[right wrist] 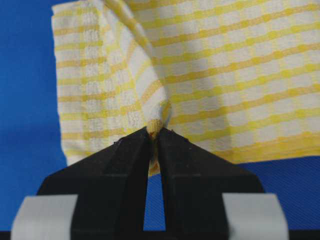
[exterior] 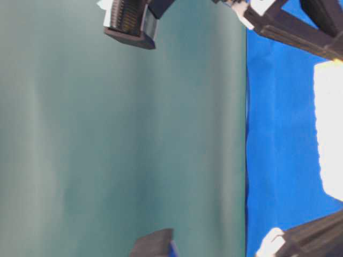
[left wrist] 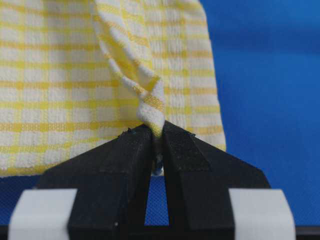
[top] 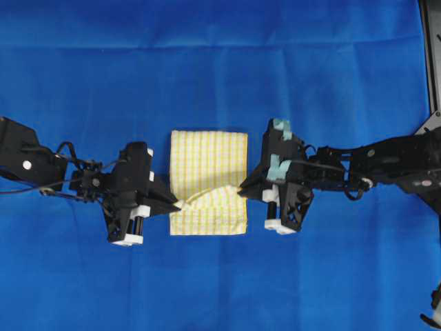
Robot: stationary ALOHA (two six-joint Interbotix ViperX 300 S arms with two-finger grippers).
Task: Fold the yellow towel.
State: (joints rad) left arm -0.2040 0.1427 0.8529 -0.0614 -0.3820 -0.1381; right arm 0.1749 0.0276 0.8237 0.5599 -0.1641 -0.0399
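Towel (top: 208,158) yellow check | L hand (top: 178,204) + R hand (top: 240,189) pinching edges

The yellow towel (top: 208,169) lies folded as a rough rectangle in the middle of the large blue cloth (top: 207,62) that covers the surface. The 2 black arms reach in from opposite sides. The left gripper (top: 178,204) meets the towel's left edge low down, its jaws pinched together on a raised bit of fabric. The right gripper (top: 240,187) meets the right edge a little higher, jaws likewise clamped on cloth. Between them a lifted ridge of towel runs slantwise across its lower part. A dark frame piece (top: 431,55) stands at the right border.
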